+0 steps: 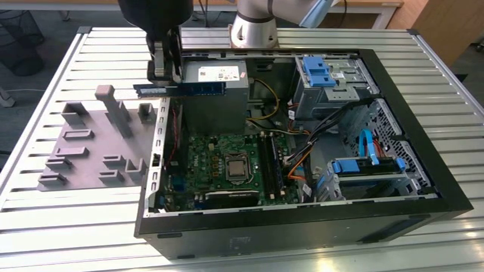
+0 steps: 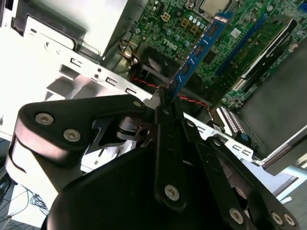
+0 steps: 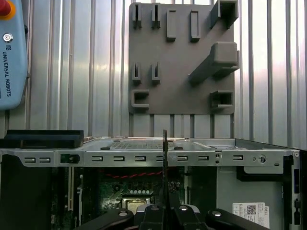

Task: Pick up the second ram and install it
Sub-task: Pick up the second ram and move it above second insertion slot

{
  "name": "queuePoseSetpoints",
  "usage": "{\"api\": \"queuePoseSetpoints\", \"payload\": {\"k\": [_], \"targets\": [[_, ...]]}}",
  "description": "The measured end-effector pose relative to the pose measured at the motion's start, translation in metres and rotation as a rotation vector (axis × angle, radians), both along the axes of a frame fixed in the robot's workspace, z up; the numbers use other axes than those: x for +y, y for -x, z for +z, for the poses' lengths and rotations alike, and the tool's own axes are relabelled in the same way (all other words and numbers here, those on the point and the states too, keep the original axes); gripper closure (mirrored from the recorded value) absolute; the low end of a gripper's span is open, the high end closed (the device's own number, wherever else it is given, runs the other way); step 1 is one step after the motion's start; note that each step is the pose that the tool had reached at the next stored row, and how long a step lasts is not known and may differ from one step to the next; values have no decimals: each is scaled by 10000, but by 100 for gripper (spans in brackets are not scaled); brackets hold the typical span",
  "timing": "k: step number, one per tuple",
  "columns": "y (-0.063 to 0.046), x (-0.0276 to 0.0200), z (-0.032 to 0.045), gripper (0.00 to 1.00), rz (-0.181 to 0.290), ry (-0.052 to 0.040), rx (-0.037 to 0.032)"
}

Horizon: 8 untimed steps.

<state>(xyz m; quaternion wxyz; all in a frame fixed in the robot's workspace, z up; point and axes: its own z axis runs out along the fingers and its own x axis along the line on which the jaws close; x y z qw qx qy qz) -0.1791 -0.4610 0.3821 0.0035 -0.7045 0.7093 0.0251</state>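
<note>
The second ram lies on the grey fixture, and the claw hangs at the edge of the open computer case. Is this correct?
No. In the exterior view the second ram is not on the grey fixture: the claw grips it in the air. The claw does hang at the edge of the open computer case.

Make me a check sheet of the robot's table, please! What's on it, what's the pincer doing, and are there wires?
Surface: slatted metal table, holding an open computer case.
Job's things: second ram held in the air by the case's wall.
Clutter: grey fixture beside the case.
Grippers: pincer shut on the second ram near one end.
Cables: wire bundle and blue cable inside the case.
Surroundings: teach pendant lying on the table.
</note>
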Motion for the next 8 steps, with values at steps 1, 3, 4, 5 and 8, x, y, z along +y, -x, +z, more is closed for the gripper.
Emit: {"api": "queuePoseSetpoints", "payload": {"k": [1, 3, 4, 5, 8], "targets": [[-16, 0, 0, 86, 0, 0, 0], [-45, 0, 0, 86, 0, 0, 0], [-59, 0, 0, 86, 0, -1, 0], [-75, 0, 0, 86, 0, 0, 0], [-124, 0, 0, 86, 0, 0, 0]]}}
